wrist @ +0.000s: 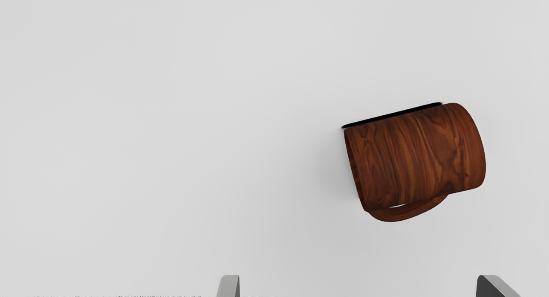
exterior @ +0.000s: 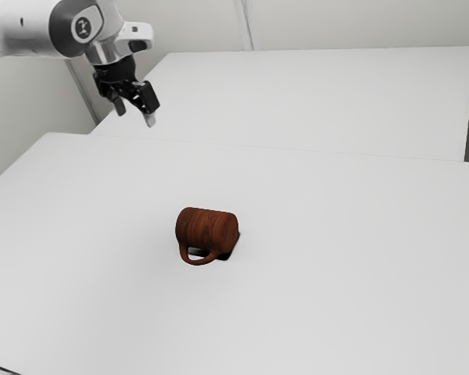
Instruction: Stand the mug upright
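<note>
The brown wood-grain mug lies on its side on the white table, its handle toward the exterior view's near side. Up and to the exterior view's left, the gripper hangs well above the surface, apart from the mug. From the wrist camera, the same mug shows its body side-on, with the rim end and the handle's curve visible. The gripper is open there, its two fingertips wide apart with nothing held between them. The inside of the mug is mostly hidden.
A second white surface stands behind the table, beyond a thin seam. Pale walls rise at the back. A dark thin line crosses the near corner at the exterior view's left.
</note>
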